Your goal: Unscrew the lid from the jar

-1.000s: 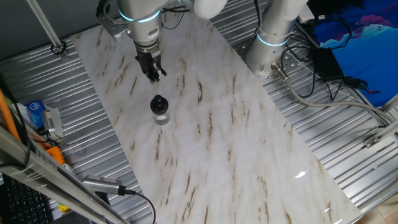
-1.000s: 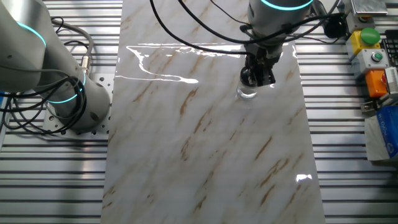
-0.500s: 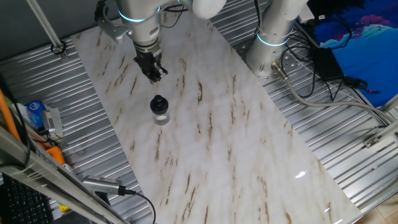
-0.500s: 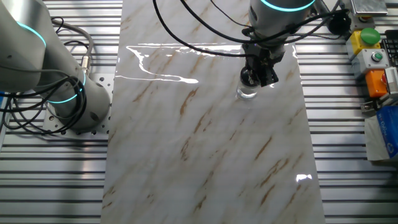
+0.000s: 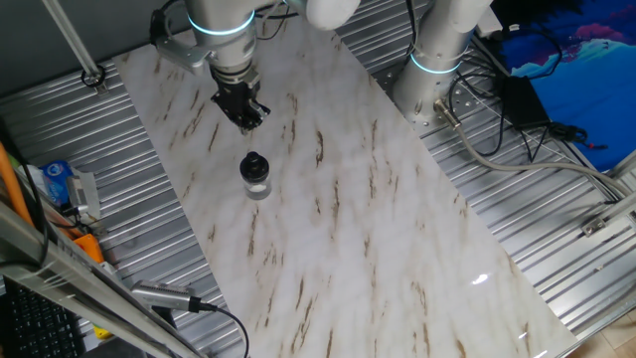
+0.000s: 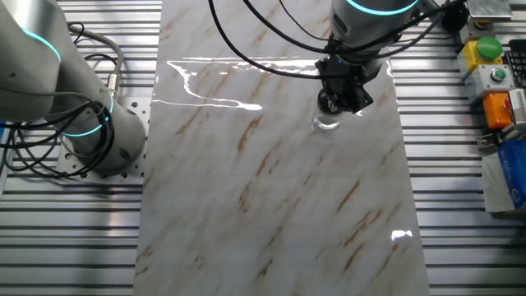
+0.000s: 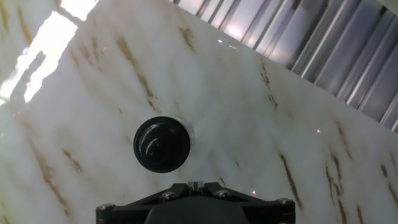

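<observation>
Your gripper (image 5: 248, 121) hangs above the tabletop (image 5: 378, 219), well clear of the jar (image 5: 256, 183) and holding nothing; its fingers are closed. The jar stands upright on the marble, apart from everything, with the lid (image 7: 161, 144) on it, so the unscrewing has not begun. To do this step well, centre over the lid first: in the hand view it sits left of the gripper's midline, so shift that way before you descend. Open the fingers, come straight down, straddle the lid at its rim and not the glass below, and close firmly before you twist. Expect trouble with grip: the lid is a small round black cap with a slightly glossy top, and its smooth side may slip. The jar is short, clear and cylindrical, and probably light. Nothing braces it on that polished, veined tabletop, so it may spin with the lid; a little downward pressure while turning should help.
</observation>
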### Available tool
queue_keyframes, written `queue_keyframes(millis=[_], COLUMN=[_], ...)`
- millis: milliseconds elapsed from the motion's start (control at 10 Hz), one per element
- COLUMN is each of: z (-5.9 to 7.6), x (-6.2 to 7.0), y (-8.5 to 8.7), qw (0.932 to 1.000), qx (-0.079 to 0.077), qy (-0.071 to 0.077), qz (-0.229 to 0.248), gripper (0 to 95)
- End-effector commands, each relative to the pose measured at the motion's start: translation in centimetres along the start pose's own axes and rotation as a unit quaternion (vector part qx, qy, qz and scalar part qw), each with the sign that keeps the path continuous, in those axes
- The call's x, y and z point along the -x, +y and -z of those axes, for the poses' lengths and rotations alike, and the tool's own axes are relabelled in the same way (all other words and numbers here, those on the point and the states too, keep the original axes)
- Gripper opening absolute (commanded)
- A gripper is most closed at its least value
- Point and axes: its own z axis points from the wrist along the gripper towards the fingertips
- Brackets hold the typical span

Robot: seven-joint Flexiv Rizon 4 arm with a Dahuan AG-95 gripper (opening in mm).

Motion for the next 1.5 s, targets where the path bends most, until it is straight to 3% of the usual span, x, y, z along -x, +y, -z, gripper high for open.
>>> queue_keyframes(millis=[100,600,1500], z=[0.02,0.02,0.02], x=[-0.05,-0.05,-0.05], y=[0.02,0.02,0.02], qw=[1.0000,0.9998,0.9999], qx=[-0.003,-0.011,-0.005], qy=[0.002,0.012,0.011], qz=[0.006,0.011,0.007], gripper=[0.0,0.0,0.0])
